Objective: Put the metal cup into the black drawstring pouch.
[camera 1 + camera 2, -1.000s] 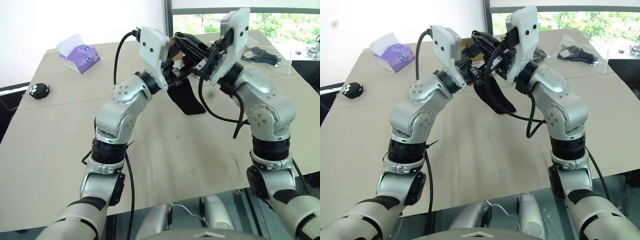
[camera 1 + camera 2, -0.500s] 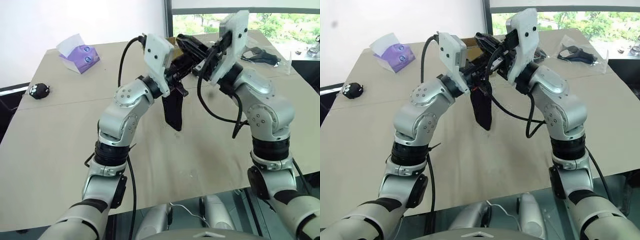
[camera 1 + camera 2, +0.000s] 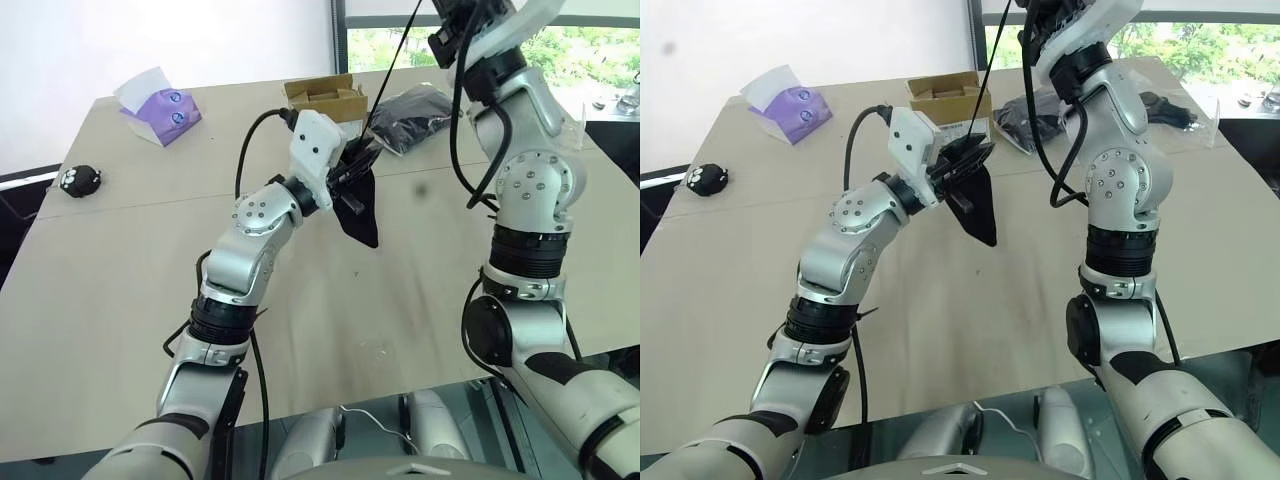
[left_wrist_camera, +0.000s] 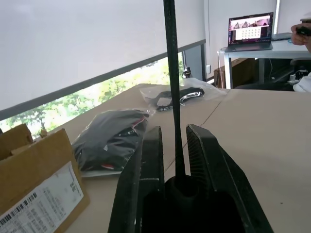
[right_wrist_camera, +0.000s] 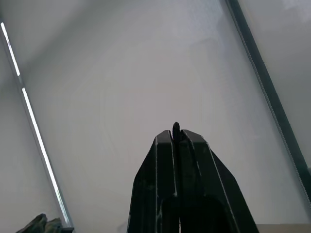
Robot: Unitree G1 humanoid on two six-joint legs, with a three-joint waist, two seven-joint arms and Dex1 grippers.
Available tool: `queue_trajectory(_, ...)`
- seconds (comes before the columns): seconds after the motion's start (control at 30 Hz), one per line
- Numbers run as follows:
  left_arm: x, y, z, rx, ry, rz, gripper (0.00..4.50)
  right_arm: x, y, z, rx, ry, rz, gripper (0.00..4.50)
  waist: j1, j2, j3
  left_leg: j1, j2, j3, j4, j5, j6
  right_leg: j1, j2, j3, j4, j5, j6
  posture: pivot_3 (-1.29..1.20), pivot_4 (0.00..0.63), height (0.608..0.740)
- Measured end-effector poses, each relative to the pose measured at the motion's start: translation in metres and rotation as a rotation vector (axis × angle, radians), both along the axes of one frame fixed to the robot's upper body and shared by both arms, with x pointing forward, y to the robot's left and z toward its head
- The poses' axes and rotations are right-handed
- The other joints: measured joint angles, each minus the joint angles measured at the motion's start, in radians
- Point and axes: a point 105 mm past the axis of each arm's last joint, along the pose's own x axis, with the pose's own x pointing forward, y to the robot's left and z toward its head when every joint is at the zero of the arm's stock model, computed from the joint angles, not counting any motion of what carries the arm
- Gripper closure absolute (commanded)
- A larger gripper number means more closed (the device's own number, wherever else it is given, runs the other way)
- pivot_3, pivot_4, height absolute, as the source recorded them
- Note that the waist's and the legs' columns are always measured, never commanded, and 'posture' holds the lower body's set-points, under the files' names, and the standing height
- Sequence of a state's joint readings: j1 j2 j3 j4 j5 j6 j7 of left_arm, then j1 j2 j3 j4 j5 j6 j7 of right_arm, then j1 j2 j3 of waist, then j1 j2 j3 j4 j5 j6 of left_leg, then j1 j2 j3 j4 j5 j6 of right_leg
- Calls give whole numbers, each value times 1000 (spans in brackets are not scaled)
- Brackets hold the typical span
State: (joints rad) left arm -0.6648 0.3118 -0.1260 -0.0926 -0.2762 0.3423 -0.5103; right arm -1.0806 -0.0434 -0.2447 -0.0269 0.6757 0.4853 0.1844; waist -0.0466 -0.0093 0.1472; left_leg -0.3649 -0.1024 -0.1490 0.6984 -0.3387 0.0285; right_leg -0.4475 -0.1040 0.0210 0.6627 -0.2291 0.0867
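1. The right gripper [image 5: 176, 133] has swung up and away from the left gripper [image 4: 174, 145] since a second ago, drawing a black drawstring cord [image 3: 985, 85] taut from the black drawstring pouch [image 3: 360, 205], while the left arm has sunk a little.
2. The pouch is hanging above the surface [image 3: 120, 270], its mouth gathered at the left jaws, which are clamping it, nearly closed, with the cord rising between them.
3. The right jaws are pressing together on the cord's far end.
4. The metal cup is not something I can make out.
5. Behind the pouch, a cardboard box [image 3: 325, 96] and a clear bag of black cloth [image 3: 415, 105] are lying; a purple tissue pack [image 3: 158, 108] is sitting well apart at the far left.
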Motion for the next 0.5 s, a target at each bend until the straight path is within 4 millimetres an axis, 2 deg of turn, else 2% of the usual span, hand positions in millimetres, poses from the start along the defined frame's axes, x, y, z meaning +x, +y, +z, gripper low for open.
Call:
queue_trajectory(0.03,0,0,0,-2,1,-1,4284,0,0,0,3,3,3,4500,-2,0,0,0,0,0,0,0,0,0,0,0,0,0,0,0,150,740)
queue_trajectory(0.07,0,0,-1,-3,-1,-2,3274,0,0,0,13,10,9,4500,-3,0,0,0,0,0,0,0,0,0,0,0,0,0,0,0,150,740)
queue_trajectory(0.13,3,3,-11,11,31,7,2464,-2,-7,9,54,-16,1,4500,-7,2,0,0,0,0,0,0,0,0,0,0,0,0,0,0,150,740)
queue_trajectory(0.17,6,7,-23,13,70,22,2001,-7,-12,18,54,-50,-13,4500,-9,3,0,0,0,0,0,0,0,0,0,0,0,0,0,0,150,740)
queue_trajectory(0.23,7,8,-29,5,94,25,1042,-12,-14,22,21,-89,-28,4500,-12,3,0,-1,0,-1,0,0,0,0,0,-1,0,0,0,0,150,740)
queue_trajectory(0.33,2,9,-32,-23,122,0,1042,-24,-5,16,-52,-132,-2,4500,-16,3,0,0,0,0,0,0,0,0,-1,0,0,0,0,0,150,740)
queue_trajectory(0.43,-6,15,-28,-57,134,-32,1042,-25,1,-1,-134,-110,19,4500,-24,3,0,0,0,0,0,0,0,0,-1,1,0,0,0,0,150,740)
queue_trajectory(0.5,-18,28,-22,-85,154,-59,1042,-22,6,-21,-221,-70,27,4500,-26,3,0,0,1,0,-1,0,0,-1,-1,2,1,0,0,0,150,740)
